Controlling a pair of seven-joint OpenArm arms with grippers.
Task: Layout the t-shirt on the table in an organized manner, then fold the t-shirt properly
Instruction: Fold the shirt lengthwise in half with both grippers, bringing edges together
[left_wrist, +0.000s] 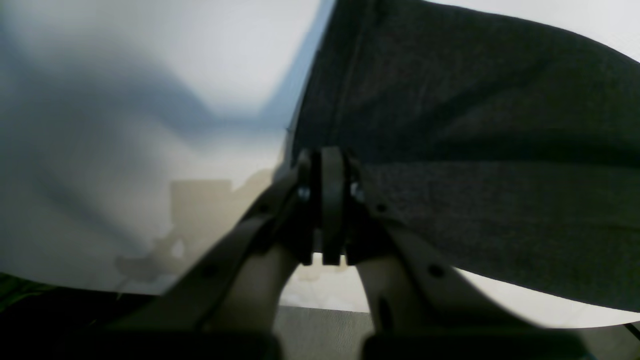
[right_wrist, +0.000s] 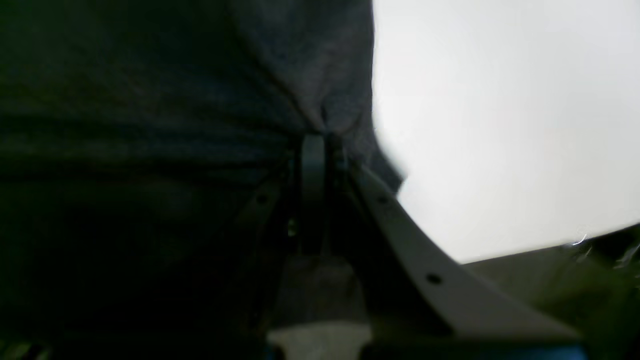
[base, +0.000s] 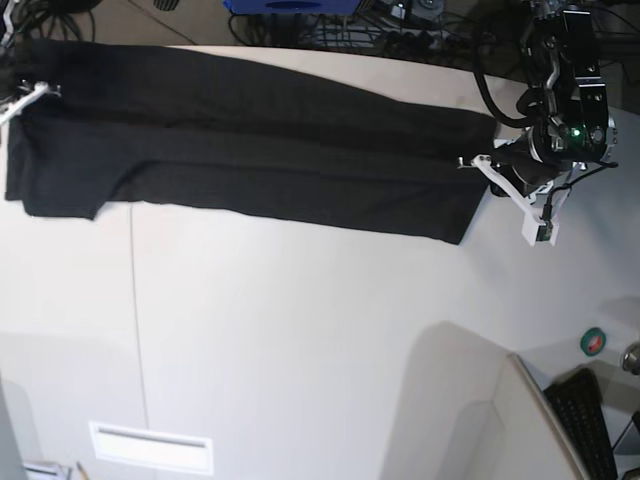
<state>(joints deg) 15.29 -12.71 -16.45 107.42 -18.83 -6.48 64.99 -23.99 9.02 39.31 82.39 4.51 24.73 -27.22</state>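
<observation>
A broad off-white table (base: 300, 340) fills the base view, crossed by a thin dark seam line (base: 137, 320) running front to back, with tangled cables (base: 400, 25) and a blue object (base: 290, 6) beyond its far edge. The t-shirt (base: 250, 140) lies stretched as a long black band across the far part of the table, its plain dark side up; no print, tag or writing can be read on it. At the shirt's left end, cut off by the frame edge, only a white sliver of the right gripper (base: 28, 97) shows; the right wrist view alone reveals its jaws pressed together on a bunched edge of the t-shirt (right_wrist: 310, 75), though that picture is dark and blurred. At the shirt's right end the left gripper (base: 482, 162) meets the cloth corner, and the left wrist view shows its jaws clamped on the t-shirt (left_wrist: 475, 150), the fabric lifted off the table (left_wrist: 150, 75) there. To the right of the shirt, near the table's front corner, sit a small green-and-red round object (base: 594, 341) and part of a black keyboard (base: 585, 425), cut by the frame.
</observation>
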